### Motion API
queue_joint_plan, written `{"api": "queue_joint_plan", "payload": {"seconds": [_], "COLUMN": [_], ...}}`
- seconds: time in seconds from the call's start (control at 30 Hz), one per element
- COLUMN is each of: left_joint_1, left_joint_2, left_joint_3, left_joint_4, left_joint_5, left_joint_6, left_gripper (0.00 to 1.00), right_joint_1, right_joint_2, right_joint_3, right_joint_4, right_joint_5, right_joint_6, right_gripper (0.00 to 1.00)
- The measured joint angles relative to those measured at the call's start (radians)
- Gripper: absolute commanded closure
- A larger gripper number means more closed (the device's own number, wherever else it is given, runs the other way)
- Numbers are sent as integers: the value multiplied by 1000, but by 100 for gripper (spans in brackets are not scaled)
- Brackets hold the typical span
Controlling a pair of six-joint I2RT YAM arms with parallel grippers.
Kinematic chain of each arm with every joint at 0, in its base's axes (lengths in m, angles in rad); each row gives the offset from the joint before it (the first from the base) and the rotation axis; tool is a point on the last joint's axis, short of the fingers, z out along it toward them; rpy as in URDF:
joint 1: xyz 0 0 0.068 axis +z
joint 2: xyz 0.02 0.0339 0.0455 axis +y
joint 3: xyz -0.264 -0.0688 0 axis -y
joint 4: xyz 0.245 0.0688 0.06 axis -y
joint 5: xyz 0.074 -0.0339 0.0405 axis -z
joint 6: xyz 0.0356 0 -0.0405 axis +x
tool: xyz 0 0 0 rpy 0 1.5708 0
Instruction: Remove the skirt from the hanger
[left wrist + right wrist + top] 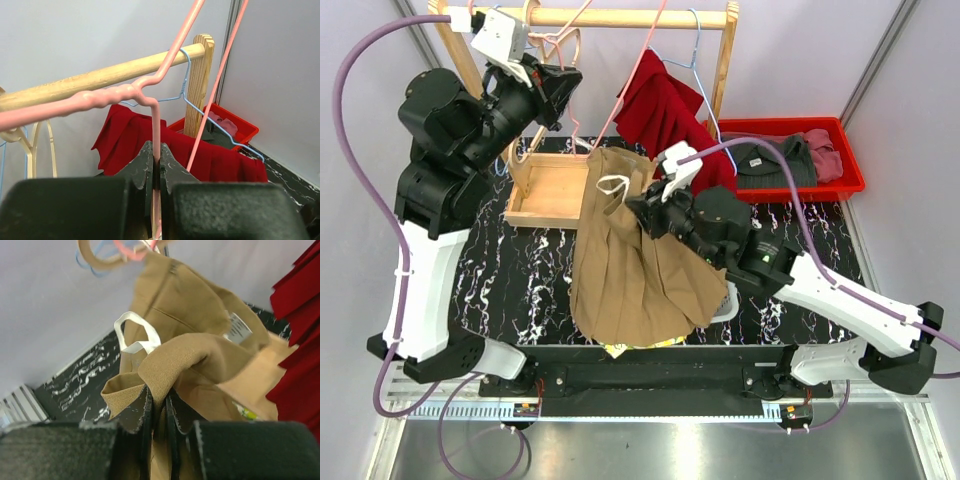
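Note:
A tan pleated skirt hangs down over the black marble table, and its waistband's upper corner meets the low end of the pink wire hanger. My left gripper is up by the rack, shut on the pink hanger's wire; in the left wrist view its jaws pinch the thin pink stem. My right gripper is shut on a fold of the skirt's waistband, with the cloth bunched between the jaws. A white hanging loop sticks out of the waistband.
A wooden rack rod spans the back, with a wooden base tray below. A red skirt hangs from it on a blue hanger. A red bin of clothes sits at the back right. Other hangers cluster behind the left arm.

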Motion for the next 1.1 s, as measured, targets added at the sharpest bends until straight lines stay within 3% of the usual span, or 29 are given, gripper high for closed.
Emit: {"api": "queue_joint_plan", "payload": {"seconds": [0.03,0.17,0.27,0.4,0.53,0.6,0.77,0.87,0.93,1.1], "left_joint_1": [0,0,0,-8,-9,-9,-9,-6,-3,0], "left_joint_2": [7,6,-12,-52,-83,-93,-118,-119,-121,-145], "left_joint_3": [4,5,3,-5,-5,-6,-40,-48,-54,-83], "left_joint_4": [0,18,19,18,18,18,13,13,10,2], "left_joint_5": [1,18,51,92,106,105,102,101,100,98], "left_joint_6": [0,2,4,7,22,33,58,59,62,79], "left_gripper": [100,100,100,100,100,100,100,100,100,100], "right_joint_1": [0,0,0,-1,-1,-1,-1,-2,-2,-2], "right_joint_2": [3,8,14,1,-54,-100,-249,-259,-224,11], "right_joint_3": [-19,-71,-68,-47,-34,-34,-6,18,-23,-150], "right_joint_4": [1,-26,-43,-52,-49,-45,-35,-29,-27,-55], "right_joint_5": [-10,2,50,98,135,145,145,149,143,95], "right_joint_6": [13,15,-13,-61,-87,-93,-98,-88,-70,-24], "right_gripper": [90,24,23,54,67,68,23,6,0,0]}}
